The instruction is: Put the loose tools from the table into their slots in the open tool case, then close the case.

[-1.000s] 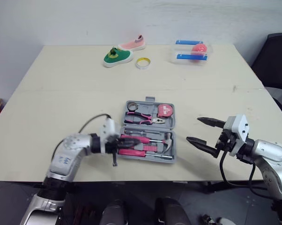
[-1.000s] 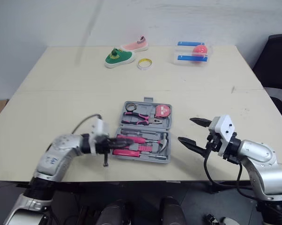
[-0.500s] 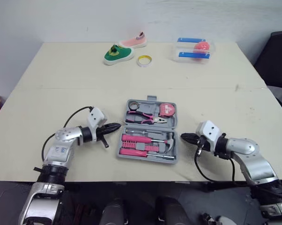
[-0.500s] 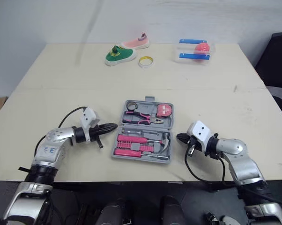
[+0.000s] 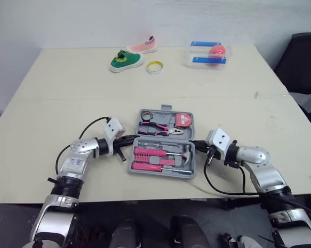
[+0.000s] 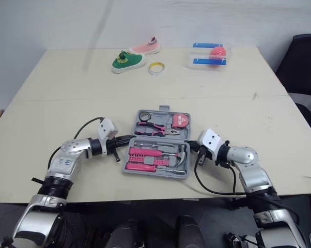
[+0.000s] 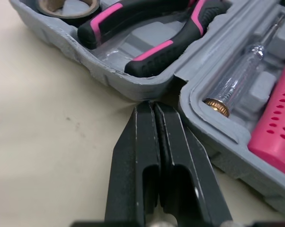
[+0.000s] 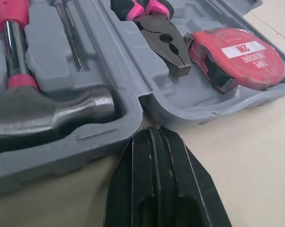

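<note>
We're at closing: left hand [image 7: 152, 106] and right hand [image 8: 154, 131], both closed empty, flank the tool case [image 8: 190, 111]; next, fold it.

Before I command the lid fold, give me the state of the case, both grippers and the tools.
Tool case: open, both halves lying flat.
Left gripper: shut, tips at the case's hinge notch.
Right gripper: shut, tips at the opposite hinge notch.
Pliers: seated in their slot.
Tape measure: seated in its slot.
Hammer: seated in its slot.
</note>
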Motion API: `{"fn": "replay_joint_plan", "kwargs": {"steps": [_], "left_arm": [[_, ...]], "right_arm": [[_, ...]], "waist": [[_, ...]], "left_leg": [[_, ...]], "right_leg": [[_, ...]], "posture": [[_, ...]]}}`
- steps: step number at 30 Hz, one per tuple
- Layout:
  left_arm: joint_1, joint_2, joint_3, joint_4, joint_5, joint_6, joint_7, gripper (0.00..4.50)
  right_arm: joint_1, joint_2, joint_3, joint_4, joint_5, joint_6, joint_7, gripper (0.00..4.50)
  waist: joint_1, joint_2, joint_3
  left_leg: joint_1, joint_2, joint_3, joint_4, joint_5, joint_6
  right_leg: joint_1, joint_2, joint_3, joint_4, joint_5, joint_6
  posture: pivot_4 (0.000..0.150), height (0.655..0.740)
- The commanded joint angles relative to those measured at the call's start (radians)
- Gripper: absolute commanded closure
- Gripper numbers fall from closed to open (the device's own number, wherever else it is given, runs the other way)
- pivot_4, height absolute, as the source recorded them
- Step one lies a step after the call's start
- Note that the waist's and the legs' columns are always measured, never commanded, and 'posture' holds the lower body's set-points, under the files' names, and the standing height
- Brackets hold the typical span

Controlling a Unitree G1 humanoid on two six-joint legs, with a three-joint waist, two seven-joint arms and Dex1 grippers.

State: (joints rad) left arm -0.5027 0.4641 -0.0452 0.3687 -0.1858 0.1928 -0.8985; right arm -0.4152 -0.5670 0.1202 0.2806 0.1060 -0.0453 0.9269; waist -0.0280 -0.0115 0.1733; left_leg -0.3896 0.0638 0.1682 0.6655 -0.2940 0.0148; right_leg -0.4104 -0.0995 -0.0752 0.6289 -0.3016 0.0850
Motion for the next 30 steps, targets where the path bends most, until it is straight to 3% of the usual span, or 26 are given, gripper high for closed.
{"fn": "replay_joint_plan", "kwargs": {"steps": [1,10,17,20,23,27,29,30], "left_arm": [[0.045,0.001,-0.028,-0.092,-0.042,0.011,-0.084,4.5],[0.163,0.041,-0.011,-0.244,-0.048,0.076,-0.075,4.5],[0.185,0.056,0.011,-0.237,-0.018,0.091,-0.011,4.5],[0.195,0.072,0.088,-0.232,-0.051,0.092,0.027,4.5],[0.233,0.139,0.158,-0.271,-0.07,0.088,0.022,3.68],[0.264,0.188,0.219,-0.376,-0.158,0.2,0.013,1.74],[0.232,0.204,0.246,-0.476,-0.214,0.355,0.064,0.77],[0.213,0.207,0.253,-0.515,-0.236,0.435,0.095,0.33]], "right_arm": [[0.0,0.016,0.032,-0.006,0.005,-0.004,0.048,4.33],[0.041,0.004,0.041,-0.085,0.022,0.055,0.122,4.33],[0.048,-0.008,0.024,-0.052,0.0,0.044,0.116,4.33],[0.044,-0.042,-0.037,-0.016,0.021,0.056,0.103,4.33],[0.052,-0.119,-0.096,-0.045,0.053,0.102,0.119,3.49],[0.058,-0.184,-0.175,-0.145,0.179,0.318,0.134,1.41],[0.041,-0.207,-0.227,-0.231,0.269,0.568,0.087,0.34],[0.032,-0.219,-0.236,-0.266,0.291,0.672,0.063,0.01]], "waist": [[0.0,0.0,0.0],[-0.001,0.0,0.0],[-0.001,0.0,0.0],[-0.001,0.0,0.0],[-0.001,0.0,0.0],[0.001,0.0,0.0],[0.001,0.0,0.0],[0.001,0.0,0.001]], "left_leg": [[0.0,0.0,0.0,0.0,0.0,0.0],[0.001,0.001,0.0,-0.001,-0.001,-0.001],[0.002,0.001,0.0,-0.002,-0.001,-0.001],[0.002,0.001,0.0,-0.002,-0.001,-0.001],[0.002,0.001,0.0,-0.002,-0.002,-0.001],[0.001,0.0,0.0,-0.002,-0.002,0.0],[0.0,-0.001,-0.002,-0.002,-0.003,0.001],[0.0,-0.001,-0.002,-0.002,-0.003,0.001]], "right_leg": [[0.0,0.0,0.0,0.0,0.0,0.0],[0.0,-0.004,0.001,-0.001,0.0,-0.001],[0.0,-0.005,0.001,0.0,-0.001,-0.001],[0.0,-0.006,0.001,0.0,-0.001,-0.001],[0.0,-0.007,0.0,0.0,-0.001,-0.001],[0.0,-0.01,0.0,-0.001,-0.001,-0.001],[0.0,-0.012,0.001,-0.001,-0.001,-0.001],[0.0,-0.012,0.002,-0.001,-0.001,-0.001]], "posture": [[0.15,0.74],[0.15,0.74],[0.15,0.74],[0.15,0.74],[0.15,0.74],[0.15,0.74],[0.15,0.74],[0.15,0.74]]}}
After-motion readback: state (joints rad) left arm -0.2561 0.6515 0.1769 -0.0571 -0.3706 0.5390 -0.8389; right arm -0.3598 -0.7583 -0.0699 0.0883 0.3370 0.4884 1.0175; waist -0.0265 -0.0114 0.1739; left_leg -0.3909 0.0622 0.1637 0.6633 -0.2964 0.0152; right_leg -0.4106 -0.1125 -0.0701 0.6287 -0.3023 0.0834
